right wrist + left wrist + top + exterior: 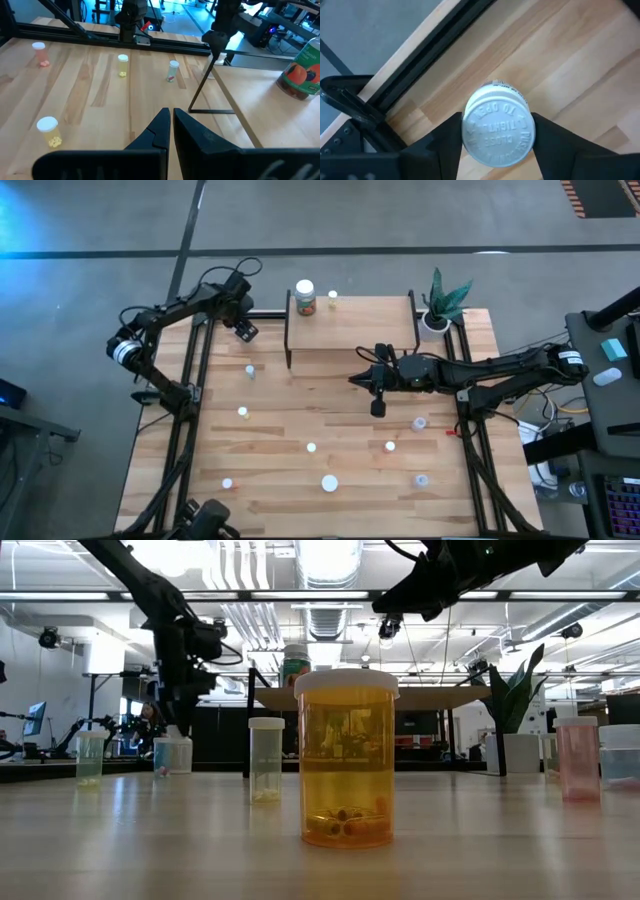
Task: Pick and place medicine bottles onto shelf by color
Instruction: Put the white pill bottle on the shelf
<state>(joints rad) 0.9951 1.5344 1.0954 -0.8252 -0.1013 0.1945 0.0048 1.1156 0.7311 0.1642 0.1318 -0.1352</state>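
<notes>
While embossed and round, the bottle's white cap (pixel 498 131) sits between dark fingers (pixel 445 145).

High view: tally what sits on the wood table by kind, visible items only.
White-capped medicine bottles: 10 (2 on the shelf, 8 on the tabletop)
Light-wood shelf on black legs: 1
Green plant in a white pot: 1
Total: 12

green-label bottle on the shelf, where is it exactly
In the high view, the green-label bottle stands at the shelf's far left corner, beside a small vial.
</notes>
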